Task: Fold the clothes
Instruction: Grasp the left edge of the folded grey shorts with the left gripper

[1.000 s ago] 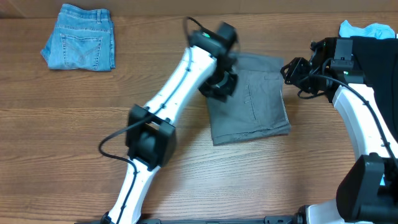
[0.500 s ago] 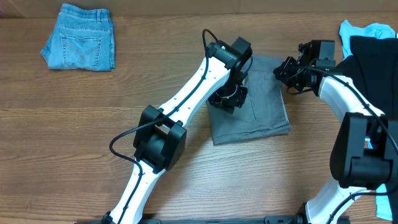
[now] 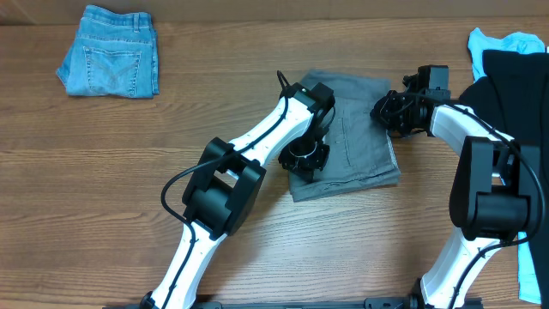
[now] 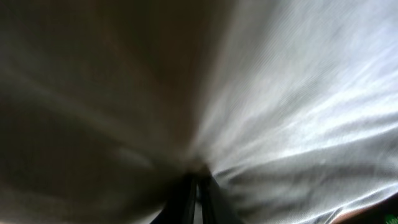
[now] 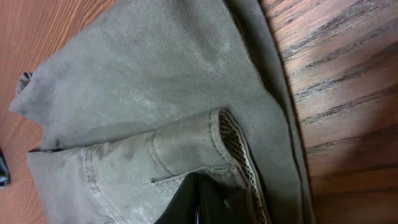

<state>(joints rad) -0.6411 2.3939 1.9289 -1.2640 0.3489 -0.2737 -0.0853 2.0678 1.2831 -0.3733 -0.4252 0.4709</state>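
The grey shorts (image 3: 360, 142) lie folded on the wooden table at the centre of the overhead view. My left gripper (image 3: 305, 160) is at their left edge. In the left wrist view its fingers (image 4: 198, 198) are together, with grey cloth (image 4: 280, 93) puckering at the tips and filling the frame. My right gripper (image 3: 386, 112) is at the shorts' upper right edge. In the right wrist view its fingers (image 5: 196, 200) are shut at a turned-over piece of the waistband (image 5: 186, 140), whose mesh lining shows.
Folded denim shorts (image 3: 110, 51) lie at the back left. A black garment (image 3: 519, 86) over a light-blue one (image 3: 508, 40) lies at the far right edge. Wooden table (image 3: 94, 189) extends left and front.
My left gripper moved from the shorts' upper left toward the front along their left edge. My right gripper moved left onto the shorts' upper right edge.
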